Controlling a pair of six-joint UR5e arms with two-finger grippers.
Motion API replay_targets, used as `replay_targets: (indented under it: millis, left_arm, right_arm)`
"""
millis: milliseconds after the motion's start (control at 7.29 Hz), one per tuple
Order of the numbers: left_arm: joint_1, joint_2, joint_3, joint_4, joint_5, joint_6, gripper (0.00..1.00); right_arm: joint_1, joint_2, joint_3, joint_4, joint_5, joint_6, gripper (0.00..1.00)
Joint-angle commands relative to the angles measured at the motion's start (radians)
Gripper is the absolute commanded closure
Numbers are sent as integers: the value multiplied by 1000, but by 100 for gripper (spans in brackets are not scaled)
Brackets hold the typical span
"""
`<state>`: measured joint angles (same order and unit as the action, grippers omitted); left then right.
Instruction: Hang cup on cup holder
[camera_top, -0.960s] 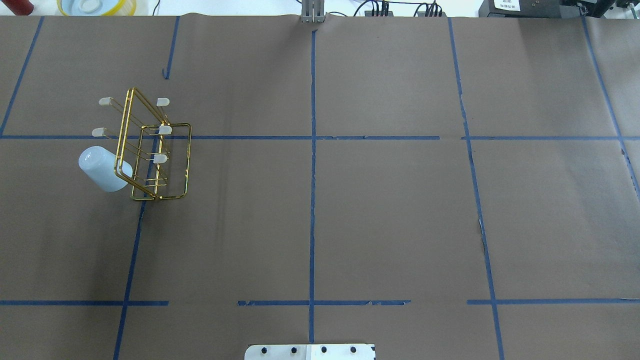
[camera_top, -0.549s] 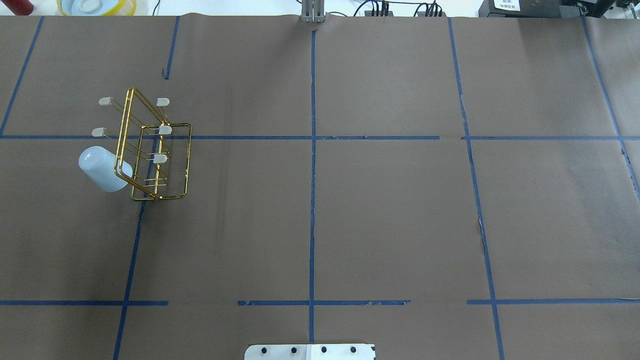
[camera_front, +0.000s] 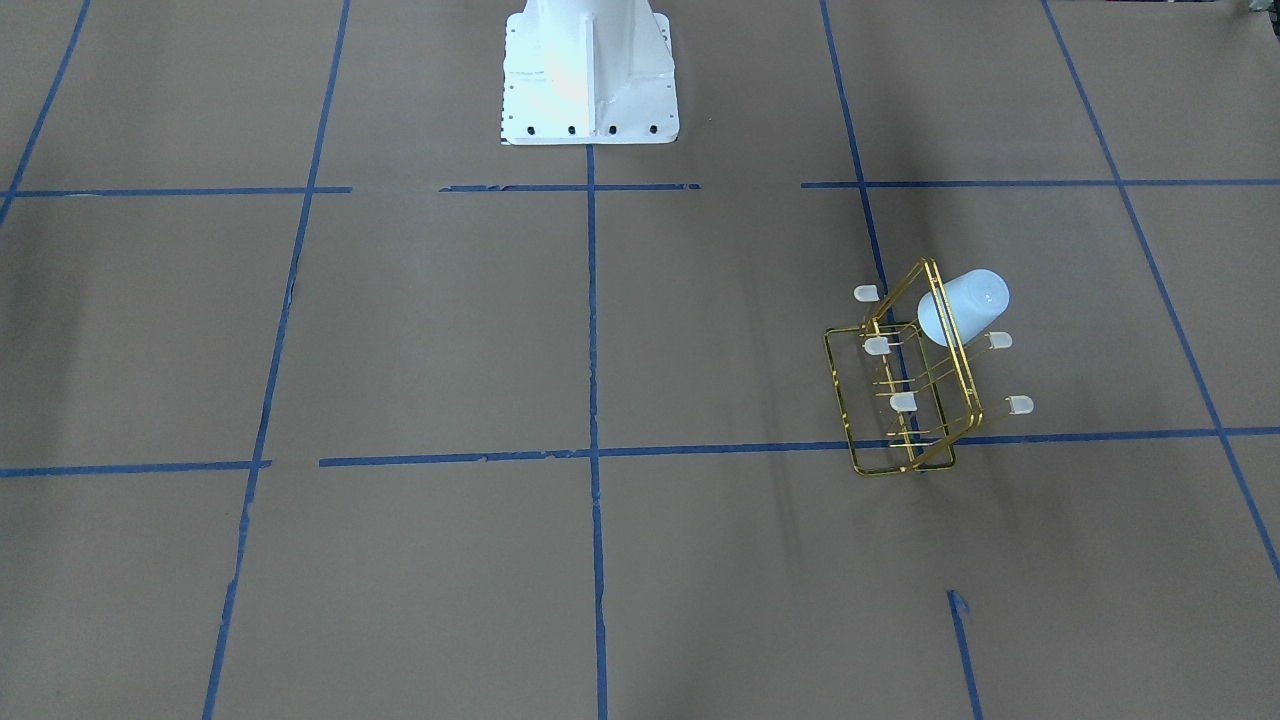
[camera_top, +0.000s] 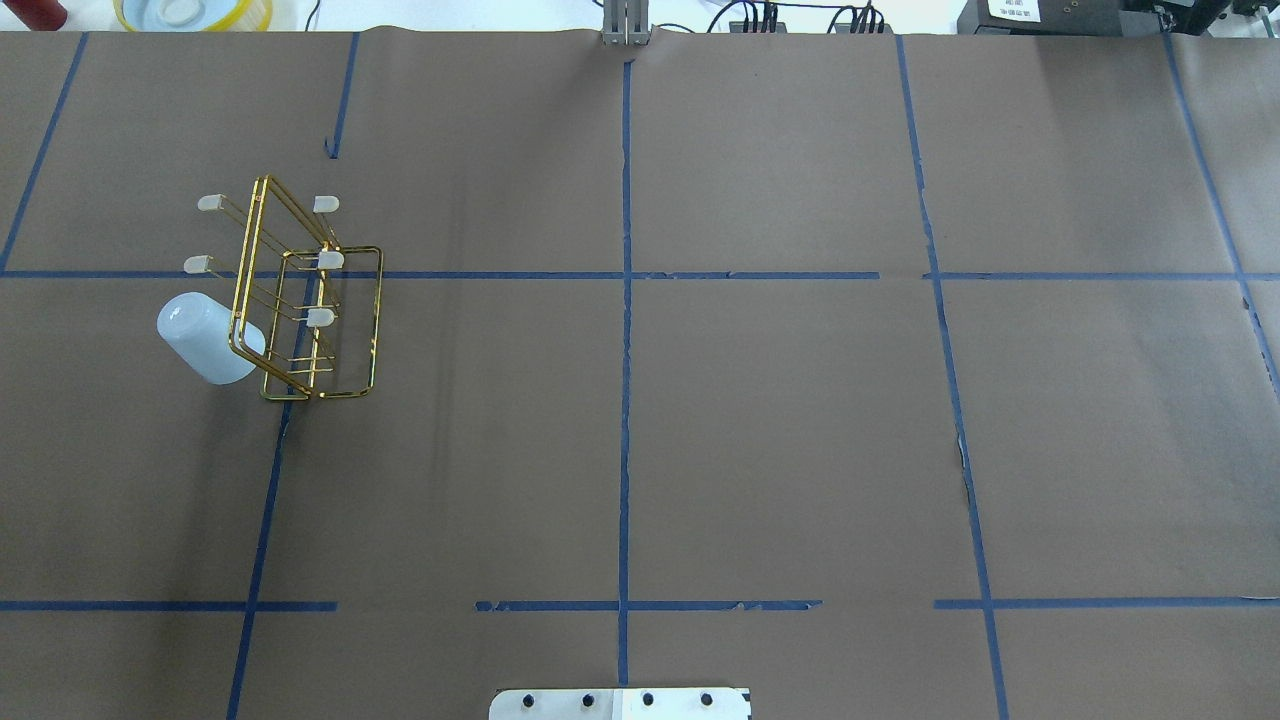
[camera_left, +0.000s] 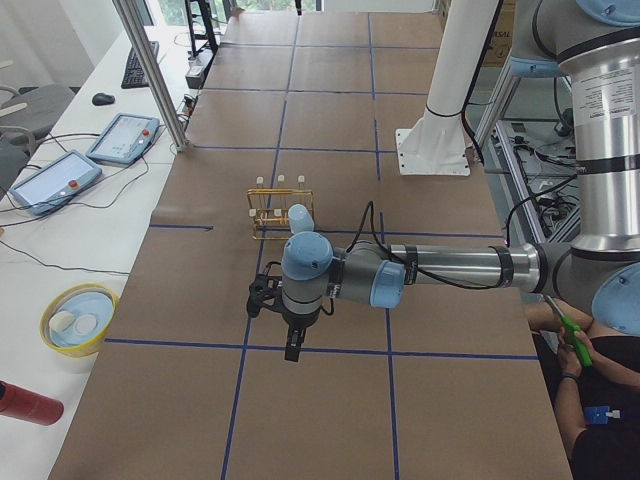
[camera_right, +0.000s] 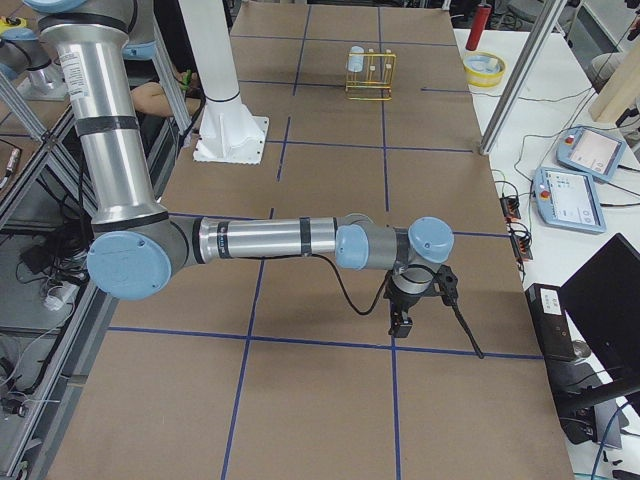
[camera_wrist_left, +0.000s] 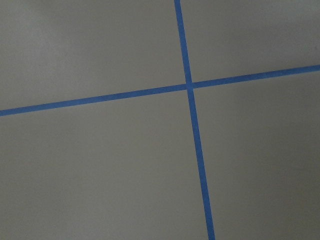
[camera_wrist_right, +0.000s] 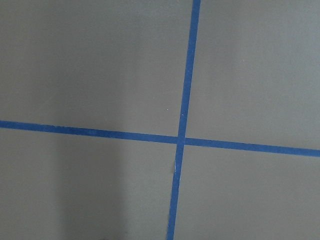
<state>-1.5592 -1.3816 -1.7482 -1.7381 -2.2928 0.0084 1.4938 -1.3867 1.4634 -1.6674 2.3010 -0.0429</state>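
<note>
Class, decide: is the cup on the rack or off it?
On it. The cup hangs tilted at the top of the rack, mouth toward the frame, closed end pointing outward.

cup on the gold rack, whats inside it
The cup sits slanted, closed end outward, against the cup holder. Its opaque wall hides the inside. Five capped prongs show, so the sixth is likely in it.

I'm looking at the cup (camera_top: 205, 338): smooth, pale plastic, faintly translucent, with a soft sheen. The cup holder (camera_top: 305, 300) is thin gold wire, shiny metal, and its prong caps (camera_top: 320, 317) look like frosted white plastic. The table (camera_top: 780, 430) wears matt brown paper lined with blue tape (camera_top: 625, 400), ragged in spots. My left arm (camera_left: 450, 265) shows brushed silver metal and glossy blue-grey joint covers.
</note>
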Motion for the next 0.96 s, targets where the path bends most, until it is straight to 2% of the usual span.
replay_targets:
  millis: [0,823]
  left_arm:
    - [1,4,7,26,-8,-2,0]
    - [4,-11,-13,89,-17,7,0]
  right_arm:
    - [0,0,0,0,0,0,0]
    - [0,0,0,-2,0,0,0]
